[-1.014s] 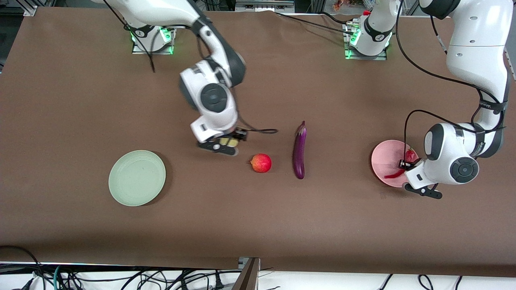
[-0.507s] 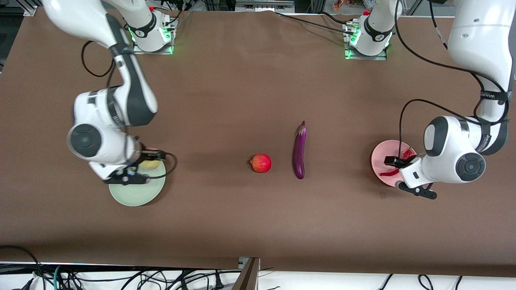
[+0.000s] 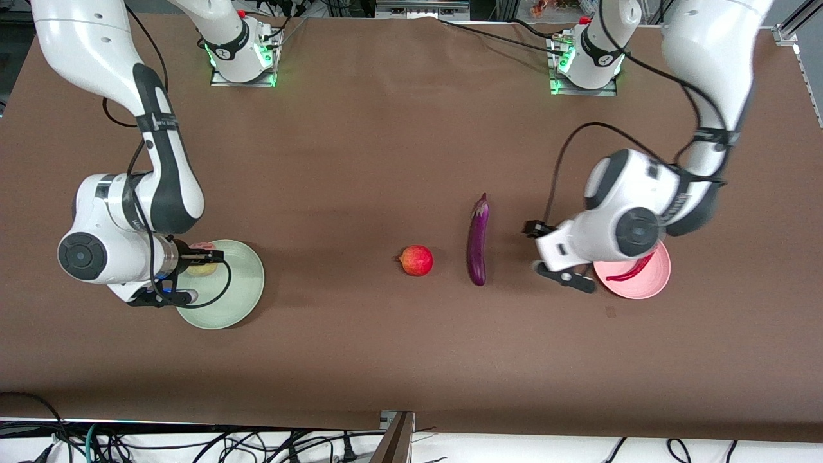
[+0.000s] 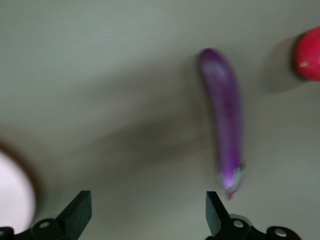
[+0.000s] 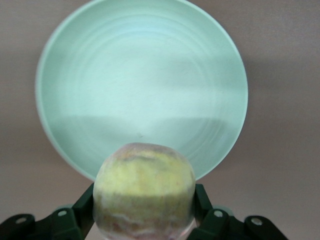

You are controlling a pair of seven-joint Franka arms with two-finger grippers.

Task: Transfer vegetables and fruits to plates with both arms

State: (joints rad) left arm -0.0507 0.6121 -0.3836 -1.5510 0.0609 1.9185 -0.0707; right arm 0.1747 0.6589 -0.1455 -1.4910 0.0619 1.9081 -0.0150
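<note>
Our right gripper (image 5: 143, 220) clamps the peach (image 5: 144, 189) just over the mint green plate (image 5: 141, 60), at its rim. The peach looks light and bruisable, so we judge a gentle release best. Our left gripper (image 4: 145, 212), spread wide and empty, hovers beside the eggplant (image 4: 226, 117); that looks glossy and slippery, best pinched mid-body. The chili pepper (image 3: 633, 270) lies on the pink plate (image 3: 643, 287).

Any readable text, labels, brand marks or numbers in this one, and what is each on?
No text can be read in any view.
Right arm's black forearm band: small white lettering, too small to read.
Left arm's black forearm band: nothing legible.
Mint green plate, pink plate, eggplant, red fruit, peach: unmarked.
</note>
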